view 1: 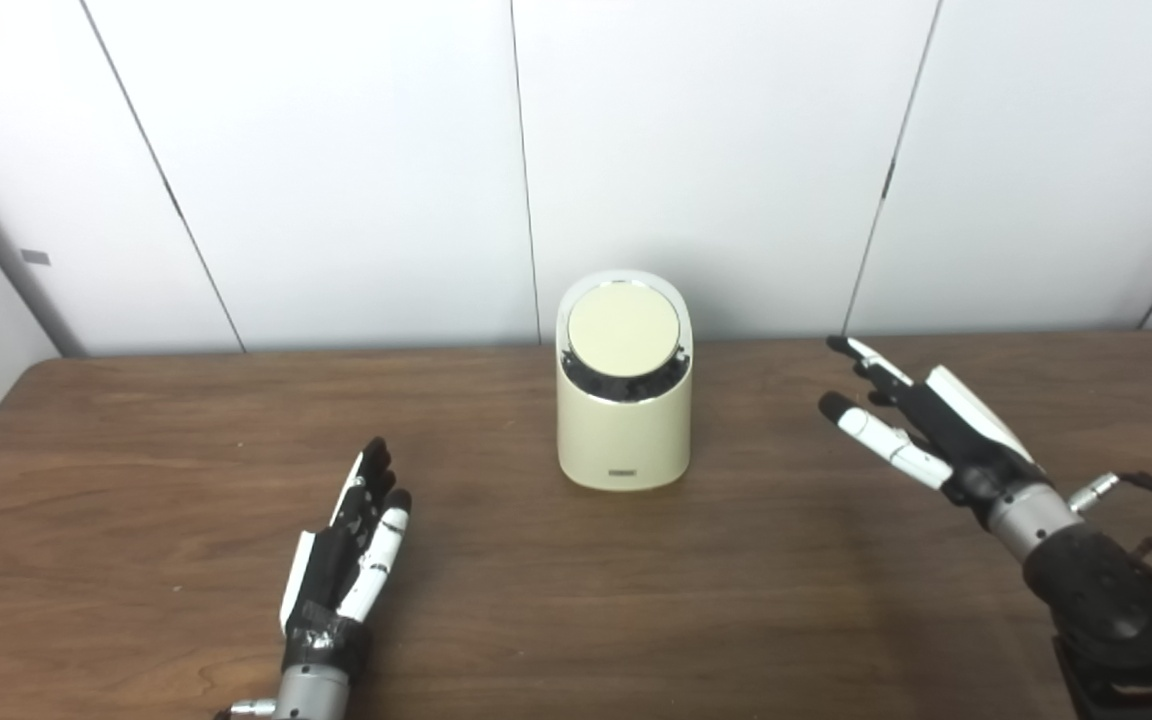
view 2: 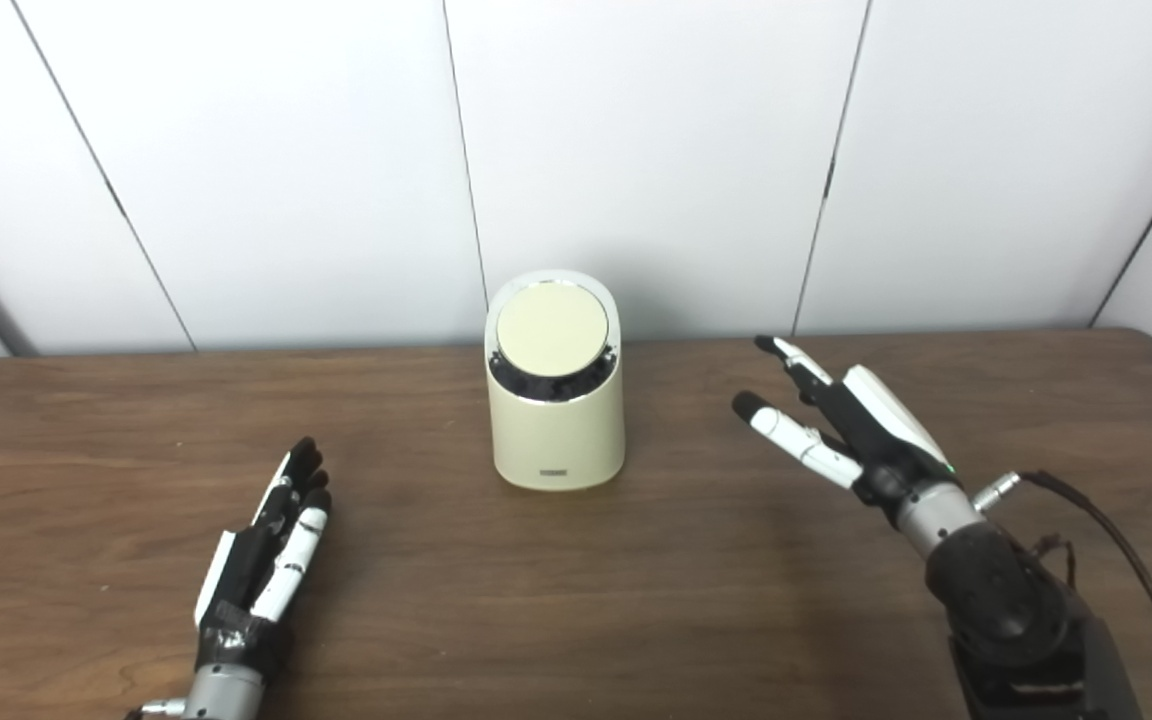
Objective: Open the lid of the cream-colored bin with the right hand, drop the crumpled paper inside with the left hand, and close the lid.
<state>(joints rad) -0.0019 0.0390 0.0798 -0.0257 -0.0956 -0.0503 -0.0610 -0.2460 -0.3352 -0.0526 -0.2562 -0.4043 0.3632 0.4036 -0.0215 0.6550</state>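
Black and white fingers are seen spread and empty on the right hand (view 1: 921, 425), which is raised above the wooden table (view 1: 136, 520) to the right of the bin. The left hand (view 2: 261, 560) is held low near the front left, its fingers straight, close together and gripping nothing. Between the hands, farther back, the cream-colored bin (view 1: 624, 420) stands upright, its round lid (view 1: 623, 330) shut. No crumpled paper can be seen.
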